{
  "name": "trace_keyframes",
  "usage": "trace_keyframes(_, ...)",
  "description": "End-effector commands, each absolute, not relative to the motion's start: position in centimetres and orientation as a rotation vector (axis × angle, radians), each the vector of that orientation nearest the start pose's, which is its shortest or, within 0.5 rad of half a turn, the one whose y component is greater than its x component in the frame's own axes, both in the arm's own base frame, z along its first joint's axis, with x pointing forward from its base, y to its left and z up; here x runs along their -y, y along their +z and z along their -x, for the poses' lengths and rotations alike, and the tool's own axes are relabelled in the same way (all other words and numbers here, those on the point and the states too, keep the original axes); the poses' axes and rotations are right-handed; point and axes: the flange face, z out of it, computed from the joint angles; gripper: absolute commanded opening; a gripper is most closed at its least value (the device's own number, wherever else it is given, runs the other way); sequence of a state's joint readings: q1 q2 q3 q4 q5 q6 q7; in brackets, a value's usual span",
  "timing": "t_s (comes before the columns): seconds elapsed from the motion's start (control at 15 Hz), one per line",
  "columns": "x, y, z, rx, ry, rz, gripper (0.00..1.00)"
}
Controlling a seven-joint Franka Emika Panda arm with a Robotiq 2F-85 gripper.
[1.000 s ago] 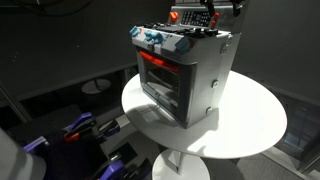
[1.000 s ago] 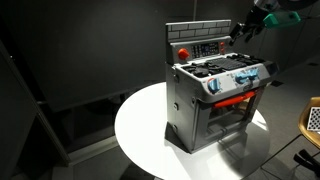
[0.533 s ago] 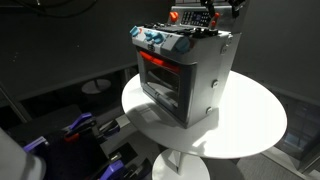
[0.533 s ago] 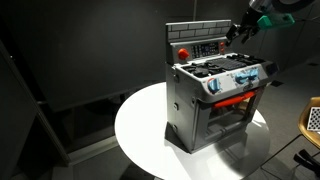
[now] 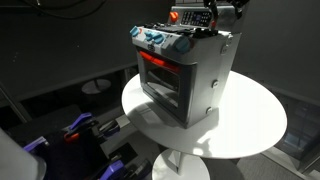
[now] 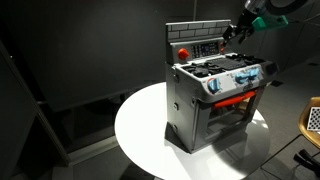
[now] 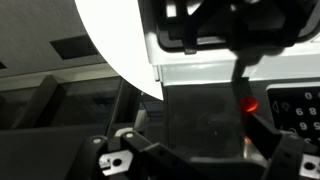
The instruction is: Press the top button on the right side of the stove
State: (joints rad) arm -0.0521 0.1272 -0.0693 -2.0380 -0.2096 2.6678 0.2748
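The silver-grey stove (image 5: 185, 75) stands on a round white table (image 5: 250, 125), with blue knobs, an orange-red oven door handle and a dark back panel; it also shows in the other exterior view (image 6: 215, 95). My gripper (image 5: 214, 12) hovers at the top of the back panel, close to its right-hand buttons (image 6: 222, 45) in an exterior view (image 6: 233, 31). In the wrist view the gripper (image 7: 195, 140) has its fingers (image 7: 122, 160) spread apart, with the dark panel (image 7: 200, 110) and a glowing red button (image 7: 248, 104) close in front. Nothing is held.
The table's edge (image 6: 130, 140) lies close around the stove. Dark room walls surround it. Blue and black equipment (image 5: 80, 130) sits low beside the table. A light-coloured object (image 6: 313, 118) stands at the frame edge.
My gripper has crept slightly closer to the back panel's right side. The stove has not moved.
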Motion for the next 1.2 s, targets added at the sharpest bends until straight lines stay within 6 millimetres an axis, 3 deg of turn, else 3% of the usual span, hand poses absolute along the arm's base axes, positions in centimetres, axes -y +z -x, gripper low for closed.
trace_keyframes(0.0, 7.1, 43.9, -62.5, -0.386, -0.862, 3.126, 1.0)
trace_keyframes(0.47, 7.4, 44.9, -60.9, -0.364, -0.763, 3.128, 1.0)
trace_keyframes(0.87, 7.9, 47.2, -57.9, -0.289, -0.555, 3.092, 1.0)
trace_keyframes(1.13, 8.4, 49.3, -54.8, -0.212, -0.387, 3.103, 1.0)
